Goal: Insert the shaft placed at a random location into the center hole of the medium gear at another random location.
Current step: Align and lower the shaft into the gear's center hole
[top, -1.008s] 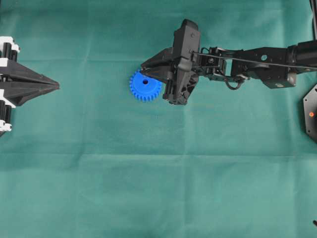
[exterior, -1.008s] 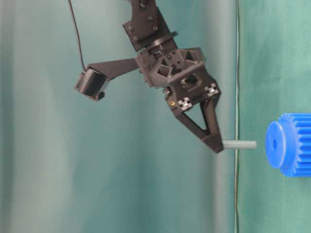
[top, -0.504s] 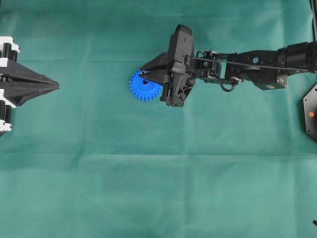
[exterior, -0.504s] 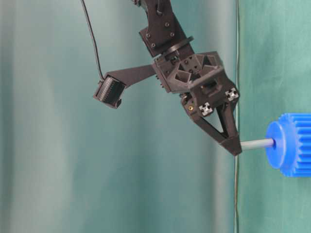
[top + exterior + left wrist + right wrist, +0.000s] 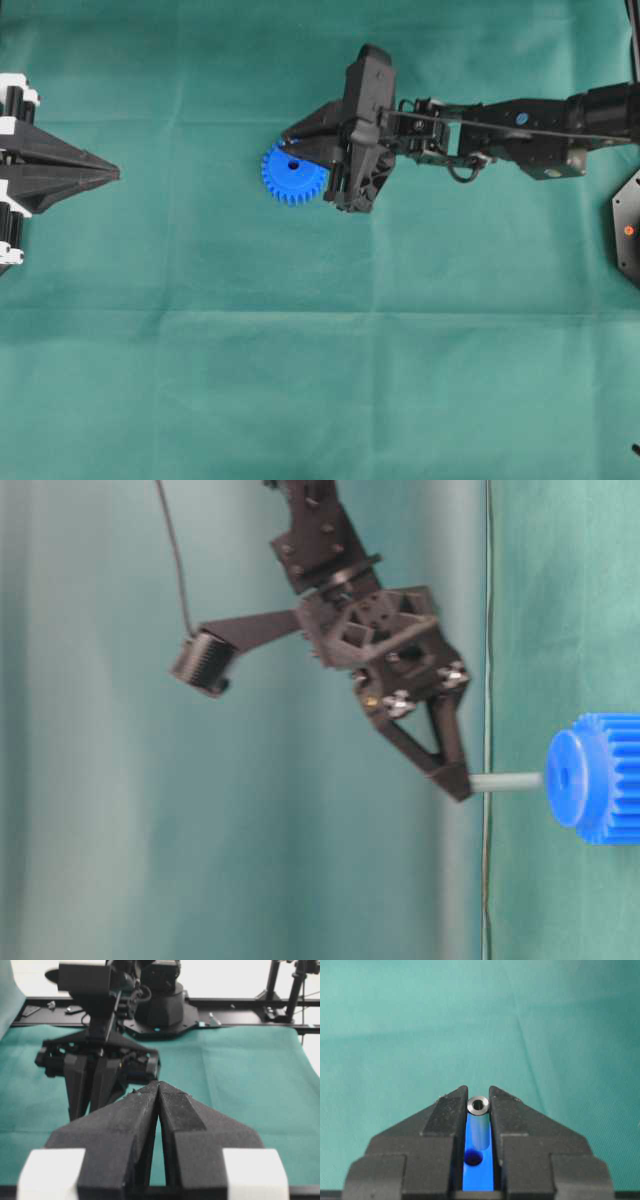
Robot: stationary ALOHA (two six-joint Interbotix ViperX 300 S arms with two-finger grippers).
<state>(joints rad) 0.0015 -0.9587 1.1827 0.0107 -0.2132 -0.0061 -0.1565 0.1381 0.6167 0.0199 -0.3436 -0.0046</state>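
green cloth (image 5: 300, 380): covers the whole table; medium gear (image 5: 293, 175): bright blue, toothed rim, lying flat toward the far edge of the cloth, a little left of its middle, raised hub upward; center hole (image 5: 293, 166): small dark round opening in the hub, visible from overhead just beside the right fingertips; right gripper (image 5: 290, 141): reaching in from the right side, tips over the gear's far rim, jaws drawn in narrow and clamped on the shaft (image 5: 506, 781); shaft: short silver-grey pin, held by one end, its free end pointing at the hub but not yet lined up with the hole, whether it touches the hub cannot be told; left gripper (image 5: 117, 174): at the left edge of the cloth, well apart from the gear, fingers pressed together, holding nothing.
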